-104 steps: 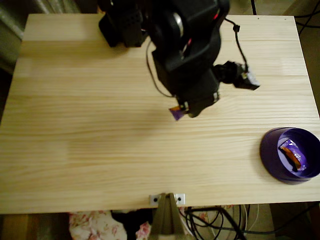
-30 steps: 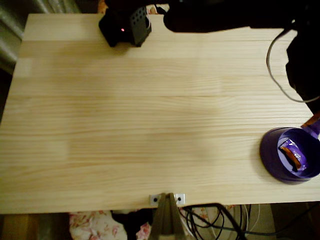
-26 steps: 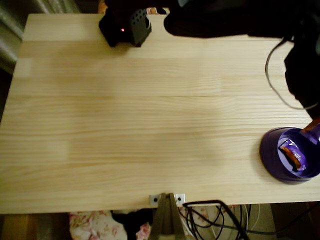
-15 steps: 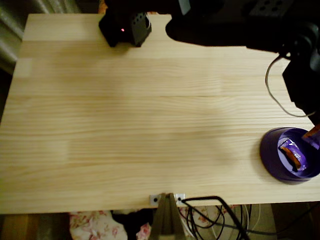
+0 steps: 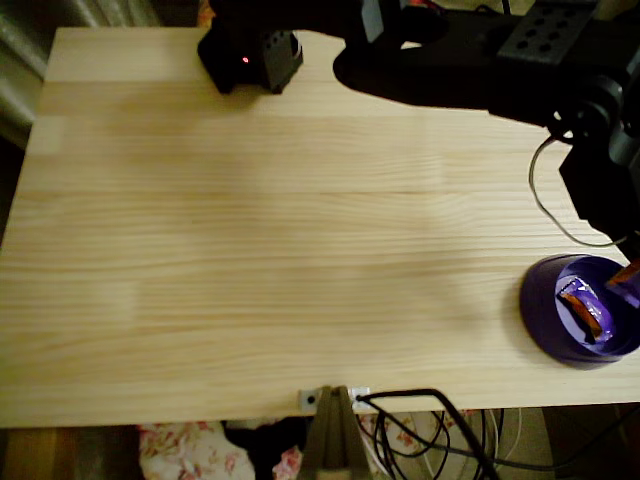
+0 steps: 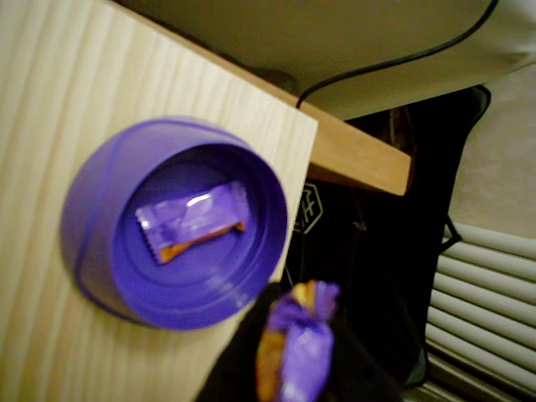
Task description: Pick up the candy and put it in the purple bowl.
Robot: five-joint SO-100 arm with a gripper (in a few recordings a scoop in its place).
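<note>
In the wrist view the gripper (image 6: 293, 368) sits at the bottom edge with its dark fingers closed around the candy (image 6: 297, 347), a crumpled purple wrapper with orange showing along one side. The candy sticks out past the fingertips, above them in the picture. Just beyond it, up and to the left of the gripper, lies the purple bowl (image 6: 88, 243), resting on the corner of the pale wooden table (image 6: 50, 100). The held candy hangs over the bowl's near rim (whether it is over the opening or just outside the rim is hard to tell). A second candy (image 6: 193, 219), flat in a purple wrapper with an orange edge, lies on the bowl's floor, well clear of the gripper.

From overhead, the black arm (image 5: 480, 60) reaches across to the right edge, where the bowl (image 5: 545, 300) sits directly below the gripper's end.
</note>
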